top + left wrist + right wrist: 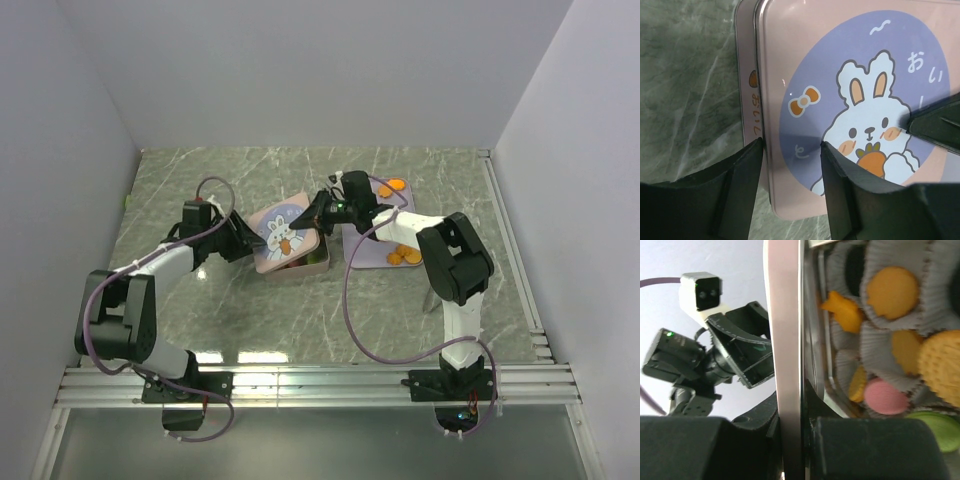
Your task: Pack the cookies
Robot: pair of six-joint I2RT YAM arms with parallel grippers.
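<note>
Cookies [892, 292] sit in paper cups inside the pink tin [822, 340]: orange rounds, a pink one [885, 396] and a green one [935, 422]. More orange cookies [403, 256] lie on the lavender tray [372, 250]. A pink lid with a bunny picture [285, 235] covers most of the tin. My right gripper [792, 415] is shut on the lid's right edge, which I see edge-on and lifted off the tin. My left gripper [791, 145] is open and straddles the lid's [790, 60] left edge, one finger outside the tin wall and one over the lid.
The tray holds further orange cookies at its far end [392, 186]. The tin rests on the green marbled tabletop [200, 190]. White walls close in three sides, and a metal rail [320, 385] runs along the near edge.
</note>
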